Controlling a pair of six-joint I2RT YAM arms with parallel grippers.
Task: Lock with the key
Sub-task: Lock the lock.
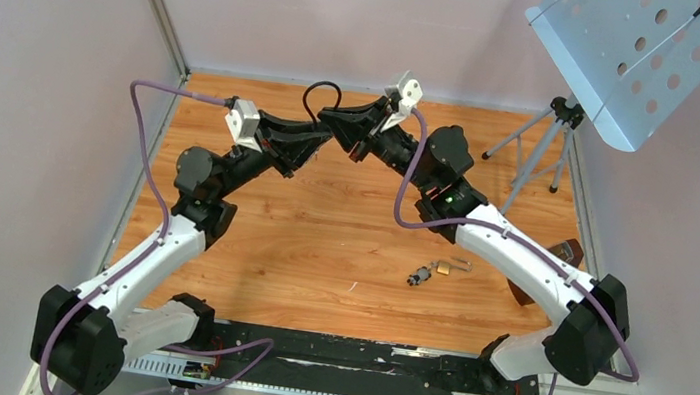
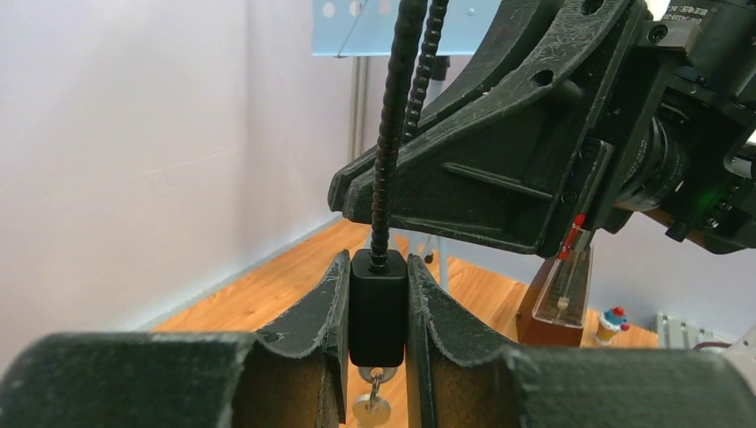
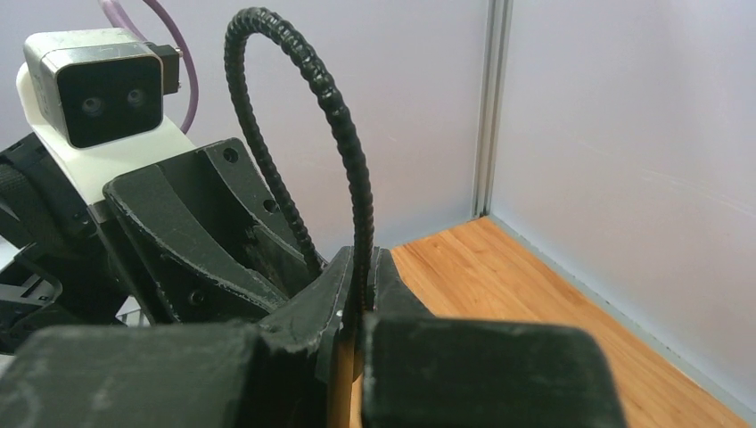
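Lock body [image 2: 377, 308] between left end effector [image 2: 377, 266] jaws

White arms [image 1: 520, 254] with black joints, purple cables [image 1: 178, 89] and scuffed black fingers [image 2: 330, 303].

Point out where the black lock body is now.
In the left wrist view the black lock body sits centre frame, clamped in the left gripper above the far middle of the table; the right gripper pinches its ribbed cable close by.
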